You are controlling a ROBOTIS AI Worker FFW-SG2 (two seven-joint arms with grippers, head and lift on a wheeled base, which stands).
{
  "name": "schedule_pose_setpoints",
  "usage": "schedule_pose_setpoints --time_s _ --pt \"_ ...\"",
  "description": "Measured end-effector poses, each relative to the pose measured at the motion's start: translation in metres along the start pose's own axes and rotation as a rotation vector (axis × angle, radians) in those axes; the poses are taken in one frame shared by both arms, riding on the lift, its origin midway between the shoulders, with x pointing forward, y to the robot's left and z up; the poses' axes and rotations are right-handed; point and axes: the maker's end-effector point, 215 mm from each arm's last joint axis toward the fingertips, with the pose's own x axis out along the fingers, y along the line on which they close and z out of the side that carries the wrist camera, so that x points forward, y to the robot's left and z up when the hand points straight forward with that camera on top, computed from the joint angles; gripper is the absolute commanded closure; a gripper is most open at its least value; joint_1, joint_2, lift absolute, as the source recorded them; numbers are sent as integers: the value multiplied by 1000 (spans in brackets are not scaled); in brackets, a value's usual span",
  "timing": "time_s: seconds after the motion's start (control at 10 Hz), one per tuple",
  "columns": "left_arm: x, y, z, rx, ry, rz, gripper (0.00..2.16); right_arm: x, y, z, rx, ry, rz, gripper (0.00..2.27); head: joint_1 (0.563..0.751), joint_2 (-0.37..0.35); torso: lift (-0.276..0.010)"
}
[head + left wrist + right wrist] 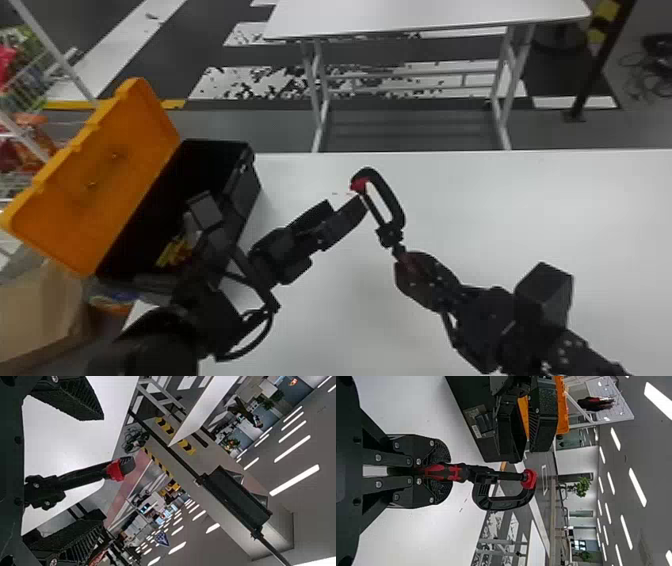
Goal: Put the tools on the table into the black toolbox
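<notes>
Clamp, held by its red-and-black handle, is up off the table, the right fingers closed on that handle. What matters here is how its length meets the other arm. Seen from the head, the long axis runs from the right fingers away from the robot and slants to its left, so the free end, with the red pad, lies just beside the tips of the left fingers. Those are spread apart and grasping nothing; they point forward and to the right, across the clamp's axis rather than along it. The left wrist view shows the frame in line with the opening between them, though whether any part touches I cannot tell. The black toolbox stands at the left end of the table, its orange lid thrown back, so the left arm is much the nearer to it. That makes a hand-over the likely next step: the left fingers would need to go a little farther onto the frame and close squarely before the right ones let go. A pinch at the pad end alone could let the heavy-looking clamp swivel.
</notes>
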Motion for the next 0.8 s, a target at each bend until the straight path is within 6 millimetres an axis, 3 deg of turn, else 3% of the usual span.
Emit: schedule_pose_setpoints --time_s 0.8 --pt "25 -12 -12 24 34 -8 130 13 26 4 -7 0 58 2243 695 179 -75"
